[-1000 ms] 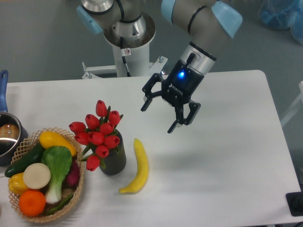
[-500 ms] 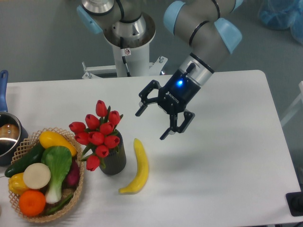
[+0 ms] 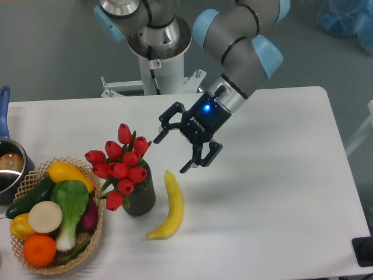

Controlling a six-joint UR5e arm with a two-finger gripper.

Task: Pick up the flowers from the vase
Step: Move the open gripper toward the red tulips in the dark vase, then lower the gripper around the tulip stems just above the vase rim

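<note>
Gripper (image 3: 172, 155) spread wide, beside flowers (image 3: 120, 163)

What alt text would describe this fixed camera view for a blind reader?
A robot arm's open black two-finger gripper hovers right of red tulips standing in a short dark ribbed vase on a white table. A yellow banana lies beside the vase.

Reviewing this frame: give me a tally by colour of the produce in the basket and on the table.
Yellow: 3, the banana on the table, the squash and a small yellow piece in the basket.
Green: 3, cucumber, bok choy, chilli pepper.
Orange: 1.
White: 1, round slice.
Dark red-purple: 1.
Total: 9.
</note>
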